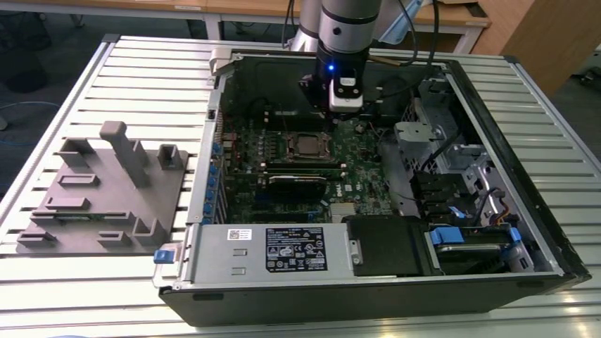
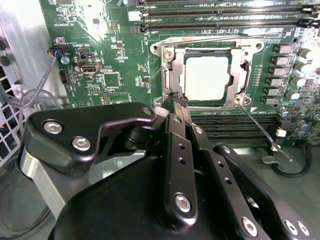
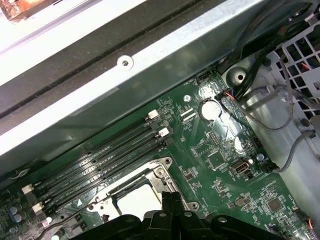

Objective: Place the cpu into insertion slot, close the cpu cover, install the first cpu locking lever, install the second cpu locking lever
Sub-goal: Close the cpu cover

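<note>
Claw [image 2: 178,100] points down, apparently closed, just beside cpu cover [image 2: 172,67].

The cpu [image 2: 207,78] lies within the cpu cover [image 2: 171,70] on the motherboard [image 2: 115,80], between memory slots [image 2: 225,22].

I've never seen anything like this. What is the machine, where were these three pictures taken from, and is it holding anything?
It is a robot arm reaching down into an open computer case that lies on a slatted table. The exterior view looks on from off the arm; both wrist views come from cameras riding on the arm, near its claw. On the exterior view's left sits a grey block of holders. In the second wrist view the cpu sits in place with the cpu cover around it. The claw's tips are pinched together by that cover's corner, holding nothing I can see.
</note>
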Motion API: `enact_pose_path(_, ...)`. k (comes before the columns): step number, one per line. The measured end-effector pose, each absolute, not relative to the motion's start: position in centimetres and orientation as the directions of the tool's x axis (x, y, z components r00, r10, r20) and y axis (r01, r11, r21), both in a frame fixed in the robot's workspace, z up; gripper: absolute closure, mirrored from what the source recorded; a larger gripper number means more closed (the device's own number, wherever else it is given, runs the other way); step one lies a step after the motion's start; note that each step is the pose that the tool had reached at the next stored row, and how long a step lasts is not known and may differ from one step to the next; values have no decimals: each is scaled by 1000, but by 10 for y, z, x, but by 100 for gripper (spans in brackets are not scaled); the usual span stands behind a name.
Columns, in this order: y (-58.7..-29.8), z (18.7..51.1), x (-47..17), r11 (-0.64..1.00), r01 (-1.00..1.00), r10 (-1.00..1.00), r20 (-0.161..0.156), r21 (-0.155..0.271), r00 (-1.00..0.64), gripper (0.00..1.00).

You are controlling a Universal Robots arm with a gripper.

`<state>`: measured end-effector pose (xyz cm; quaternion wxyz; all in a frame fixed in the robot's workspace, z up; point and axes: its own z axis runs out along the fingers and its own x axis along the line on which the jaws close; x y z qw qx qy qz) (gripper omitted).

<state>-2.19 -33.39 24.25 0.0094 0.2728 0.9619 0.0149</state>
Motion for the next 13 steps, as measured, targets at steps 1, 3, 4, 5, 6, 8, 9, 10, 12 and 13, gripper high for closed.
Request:
enact_pose_path(1, -334, 242, -22, 852, 522, 522, -10, 34, -853, 90)
enact_pose_path(3, -334, 242, -22, 856, 517, 517, -10, 34, -856, 90)
enact_pose_path(4, -334, 242, -22, 857, 514, 514, -10, 35, -858, 90)
enact_pose_path(5, -334, 242, -22, 859, 511, 512, -9, 35, -859, 90)
enact_pose_path(6, -334, 242, -22, 860, 509, 509, -9, 35, -861, 90)
enact_pose_path(8, -334, 242, -22, 863, 504, 504, -9, 36, -864, 90)
enact_pose_path(9, -334, 242, -22, 865, 501, 502, -9, 36, -865, 90)
enact_pose_path(10, -334, 242, -22, 866, 498, 499, -9, 36, -867, 90)
enact_pose_path(12, -334, 242, -22, 869, 493, 494, -8, 37, -870, 90)
enact_pose_path(13, -334, 242, -22, 871, 491, 491, -8, 37, -871, 90)
